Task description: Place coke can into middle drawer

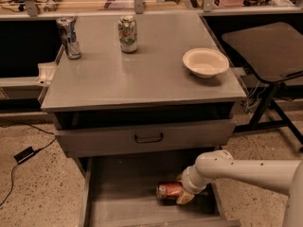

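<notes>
The coke can [168, 190], red-orange with silver ends, lies on its side low in the middle drawer [125, 195], right of the middle of its grey floor. The drawer is pulled out under the cabinet. My gripper [182, 192] reaches in from the right on a white arm and is opening at the can's right end, one tan finger above it and one below. I cannot tell whether the can touches the floor.
The upper drawer front with the black handle [148, 137] hangs just above my arm. On the cabinet top [142, 82] stand a green-and-white can [128, 33], a blue-silver can [69, 37] and a white bowl [205, 62]. A black chair [265, 46] stands at the right.
</notes>
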`<state>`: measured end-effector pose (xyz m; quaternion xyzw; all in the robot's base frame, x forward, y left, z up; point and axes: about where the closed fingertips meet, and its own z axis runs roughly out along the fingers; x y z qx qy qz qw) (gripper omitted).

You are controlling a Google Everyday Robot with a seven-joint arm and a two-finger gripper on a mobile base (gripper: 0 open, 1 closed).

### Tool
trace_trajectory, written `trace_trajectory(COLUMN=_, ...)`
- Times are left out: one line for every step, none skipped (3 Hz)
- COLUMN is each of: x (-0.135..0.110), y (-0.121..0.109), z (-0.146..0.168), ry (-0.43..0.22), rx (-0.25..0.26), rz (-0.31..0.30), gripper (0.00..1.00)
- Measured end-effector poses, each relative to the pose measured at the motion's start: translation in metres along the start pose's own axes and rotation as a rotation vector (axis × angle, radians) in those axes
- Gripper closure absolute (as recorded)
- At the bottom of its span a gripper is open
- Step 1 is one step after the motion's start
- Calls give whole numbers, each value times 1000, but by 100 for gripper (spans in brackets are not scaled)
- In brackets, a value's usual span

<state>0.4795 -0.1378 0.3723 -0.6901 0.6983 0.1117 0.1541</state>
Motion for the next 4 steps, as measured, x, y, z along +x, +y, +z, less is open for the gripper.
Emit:
trace_trajectory(x=0, y=-1, z=1, ry=0, rx=-1, rz=-11, gripper=28)
trace_trajectory(x=0, y=0, z=1, ry=0, rx=-1, rz=-11, gripper=3)
trace_trajectory(x=0, y=0, z=1, ry=0, rx=-1, rz=-11, gripper=0)
trace_trajectory(x=0, y=0, z=1, ry=0, rx=-1, rz=-11, gripper=0)
